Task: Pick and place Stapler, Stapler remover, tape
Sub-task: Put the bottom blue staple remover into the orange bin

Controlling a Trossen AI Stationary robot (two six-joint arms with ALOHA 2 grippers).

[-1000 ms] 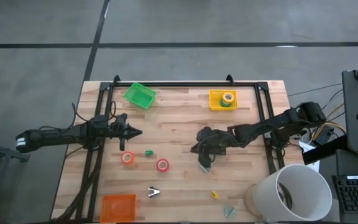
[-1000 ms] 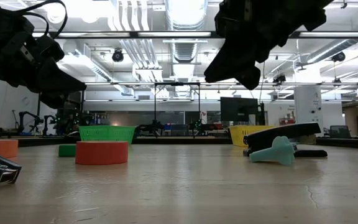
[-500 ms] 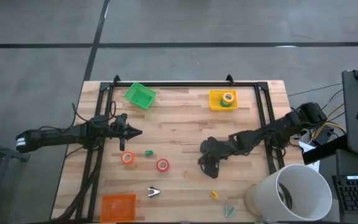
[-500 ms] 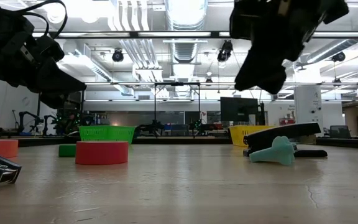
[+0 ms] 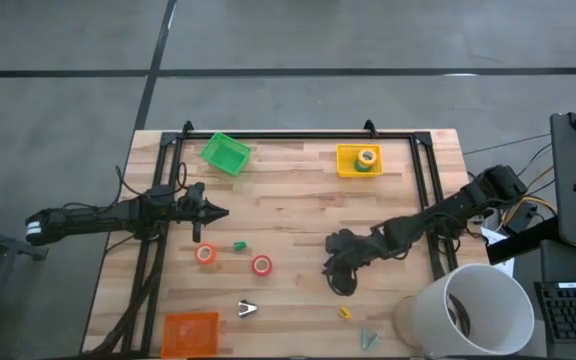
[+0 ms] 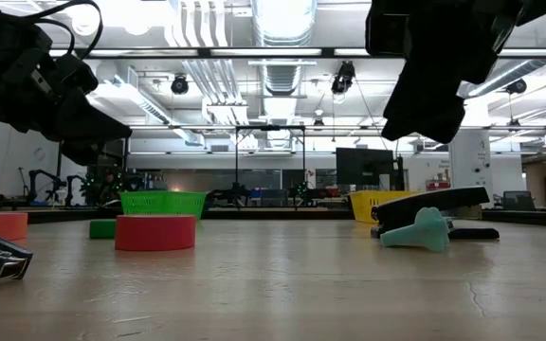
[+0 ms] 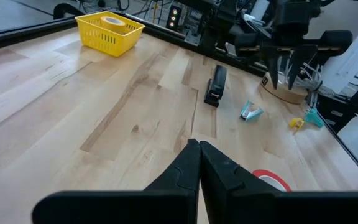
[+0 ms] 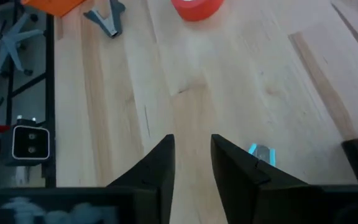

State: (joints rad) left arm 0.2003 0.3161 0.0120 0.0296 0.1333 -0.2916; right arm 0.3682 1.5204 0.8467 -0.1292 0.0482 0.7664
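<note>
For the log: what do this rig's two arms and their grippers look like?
Both arms are dark, nearly black, jointed links. The left gripper ends in two smooth black wedge-shaped fingers tapering to a point; the right gripper has the same black tapered fingers. Dark cables trail along the left arm; white marks are visible at its far-left end.

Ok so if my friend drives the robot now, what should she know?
Left gripper: shut, empty, parked over the table's left side.
Right gripper: open, empty, hanging by the small black oblong stapler.
On the wooden table: stapler, silver claw stapler remover, red tape roll, orange tape roll.
Done: green tape roll lies in the yellow basket.
Left: probably the stapler next, then the rest.
</note>
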